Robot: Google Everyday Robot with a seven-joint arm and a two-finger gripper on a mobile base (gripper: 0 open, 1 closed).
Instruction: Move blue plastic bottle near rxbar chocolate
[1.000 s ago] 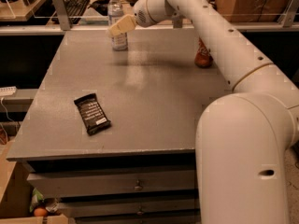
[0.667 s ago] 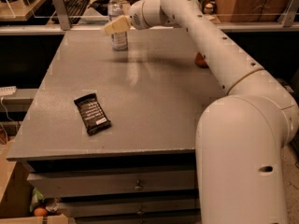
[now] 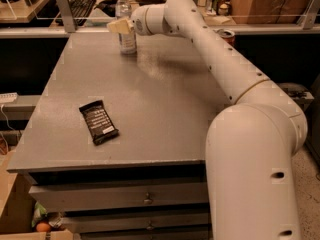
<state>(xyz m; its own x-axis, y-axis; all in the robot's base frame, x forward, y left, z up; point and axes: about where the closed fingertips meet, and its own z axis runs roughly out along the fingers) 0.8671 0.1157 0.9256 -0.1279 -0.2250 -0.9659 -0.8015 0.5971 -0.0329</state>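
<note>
The blue plastic bottle (image 3: 126,24), clear with a white cap, stands upright at the far left of the grey table (image 3: 165,109). My gripper (image 3: 120,26) is at the bottle's mid-height and overlaps its left side, with the arm reaching in from the right. The rxbar chocolate (image 3: 98,122), a flat black wrapper, lies near the table's front left, far from the bottle.
A red can (image 3: 227,34) stands at the table's far right edge, partly hidden behind my arm. A keyboard (image 3: 80,4) and clutter sit on the desk beyond a rail. Drawers (image 3: 145,199) are under the table front.
My gripper has shifted a little to the left across the bottle. The bottle and the bar have not moved.
</note>
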